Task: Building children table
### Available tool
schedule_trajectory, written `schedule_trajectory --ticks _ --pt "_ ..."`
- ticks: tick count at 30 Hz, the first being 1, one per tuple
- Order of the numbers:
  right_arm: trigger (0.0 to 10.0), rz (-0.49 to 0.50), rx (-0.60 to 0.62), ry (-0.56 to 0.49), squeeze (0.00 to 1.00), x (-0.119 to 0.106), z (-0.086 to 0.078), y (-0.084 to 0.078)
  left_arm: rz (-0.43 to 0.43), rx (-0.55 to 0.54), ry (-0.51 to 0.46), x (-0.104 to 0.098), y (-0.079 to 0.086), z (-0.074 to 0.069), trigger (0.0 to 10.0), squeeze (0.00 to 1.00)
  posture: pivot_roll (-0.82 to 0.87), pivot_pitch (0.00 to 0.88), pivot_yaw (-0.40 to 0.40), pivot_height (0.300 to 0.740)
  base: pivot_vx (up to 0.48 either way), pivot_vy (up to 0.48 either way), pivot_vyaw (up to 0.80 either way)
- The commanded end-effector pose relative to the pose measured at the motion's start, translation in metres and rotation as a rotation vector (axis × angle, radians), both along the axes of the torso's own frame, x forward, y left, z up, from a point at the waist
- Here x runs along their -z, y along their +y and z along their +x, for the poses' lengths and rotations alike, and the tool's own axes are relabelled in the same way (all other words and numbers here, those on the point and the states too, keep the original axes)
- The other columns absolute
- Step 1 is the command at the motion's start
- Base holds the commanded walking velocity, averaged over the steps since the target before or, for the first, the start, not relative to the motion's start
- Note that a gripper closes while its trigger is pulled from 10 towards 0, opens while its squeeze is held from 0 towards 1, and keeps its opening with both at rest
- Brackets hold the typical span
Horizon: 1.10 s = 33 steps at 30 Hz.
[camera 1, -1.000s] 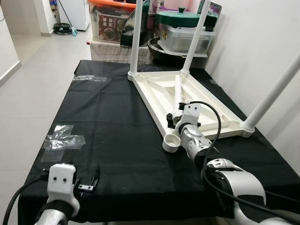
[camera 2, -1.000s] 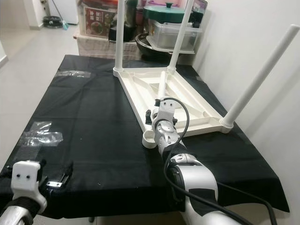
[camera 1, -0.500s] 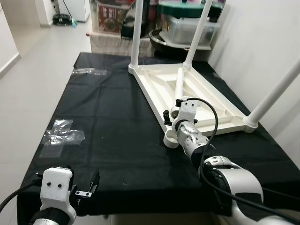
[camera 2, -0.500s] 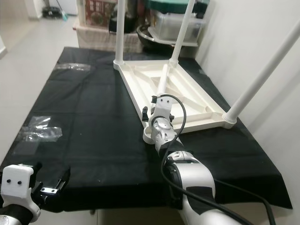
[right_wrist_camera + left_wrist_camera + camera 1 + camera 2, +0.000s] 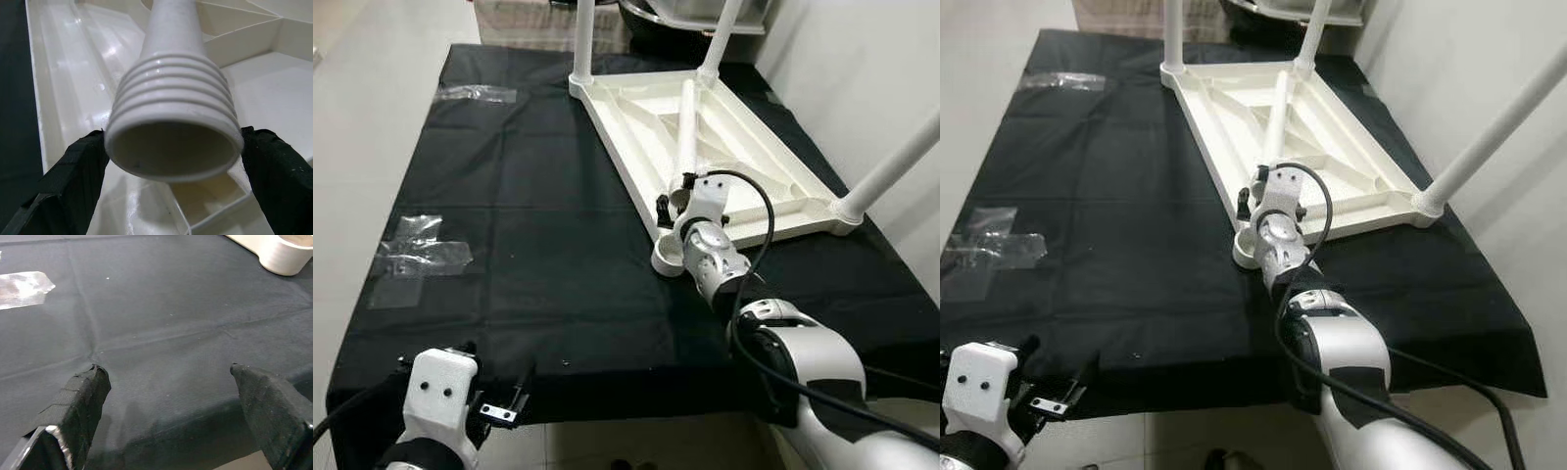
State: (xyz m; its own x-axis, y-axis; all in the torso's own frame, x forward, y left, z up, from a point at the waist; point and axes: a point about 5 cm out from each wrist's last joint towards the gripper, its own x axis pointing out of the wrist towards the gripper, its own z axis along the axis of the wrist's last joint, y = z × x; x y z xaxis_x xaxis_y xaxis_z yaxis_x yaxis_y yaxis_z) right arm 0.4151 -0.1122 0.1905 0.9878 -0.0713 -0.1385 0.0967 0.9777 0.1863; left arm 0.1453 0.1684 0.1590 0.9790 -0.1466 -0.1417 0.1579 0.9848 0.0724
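An upside-down white table top [image 5: 773, 181] lies on the black-covered table [image 5: 529, 196]. Three white legs stand screwed in: two at the far corners [image 5: 581, 39] [image 5: 718, 44] and one at the right [image 5: 893, 164]. The near corner socket [image 5: 667, 258] holds nothing. A loose leg [image 5: 686, 122] rests inside the top. My right gripper [image 5: 689, 199] is at its threaded end [image 5: 171, 105], with the fingers [image 5: 80, 176] open around it. Low at the table's near edge hangs my left gripper [image 5: 505, 409], open over bare cloth [image 5: 168, 377].
Two patches of clear tape lie on the cloth, one at the left [image 5: 416, 257] and one at the far left [image 5: 475, 93]. A white wall [image 5: 881, 69] runs close along the right side. Tiled floor [image 5: 362, 117] lies to the left.
The whole picture has shifted as the camera tilted down and closer. My left gripper now sits lower, at the cloth's near edge. The right gripper stays at the loose leg's threaded end.
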Motion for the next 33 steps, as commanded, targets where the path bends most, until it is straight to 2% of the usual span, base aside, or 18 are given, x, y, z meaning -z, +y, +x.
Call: schedule_trajectory --ticks 1,8,16,17,26,33 --pt "10.0 0.036 0.004 0.039 0.00 0.010 -0.003 0.002 -0.004 0.008 0.030 0.002 -0.003 -0.003 10.0 0.00 0.13 0.283 -0.172 0.740 0.000 0.000 0.00" --pt "10.0 0.116 -0.009 -0.032 0.00 -0.007 0.000 0.015 -0.012 0.003 0.046 0.002 -0.004 -0.007 10.0 0.00 0.13 0.298 -0.175 0.740 0.000 0.000 0.00" --pt "10.0 0.132 0.008 -0.032 0.00 -0.007 0.001 0.011 -0.011 0.004 0.057 0.001 -0.005 -0.009 10.0 0.00 0.13 0.304 -0.180 0.740 0.000 0.000 0.00" --pt "0.0 0.159 0.001 -0.037 0.00 -0.006 0.000 0.014 -0.011 0.002 0.062 0.001 -0.005 -0.009 10.0 0.00 0.13 0.304 -0.180 0.740 0.000 0.000 0.00" --pt "0.0 0.180 0.006 -0.052 0.00 -0.005 -0.001 0.016 -0.012 0.001 0.065 0.002 -0.007 -0.007 10.0 0.00 0.13 0.304 -0.180 0.740 0.000 0.000 0.00" --pt "0.0 0.210 -0.003 -0.111 0.00 -0.012 0.000 0.016 -0.013 0.006 0.063 0.004 -0.007 -0.002 10.0 0.00 0.11 0.283 -0.173 0.740 0.000 0.000 0.00"
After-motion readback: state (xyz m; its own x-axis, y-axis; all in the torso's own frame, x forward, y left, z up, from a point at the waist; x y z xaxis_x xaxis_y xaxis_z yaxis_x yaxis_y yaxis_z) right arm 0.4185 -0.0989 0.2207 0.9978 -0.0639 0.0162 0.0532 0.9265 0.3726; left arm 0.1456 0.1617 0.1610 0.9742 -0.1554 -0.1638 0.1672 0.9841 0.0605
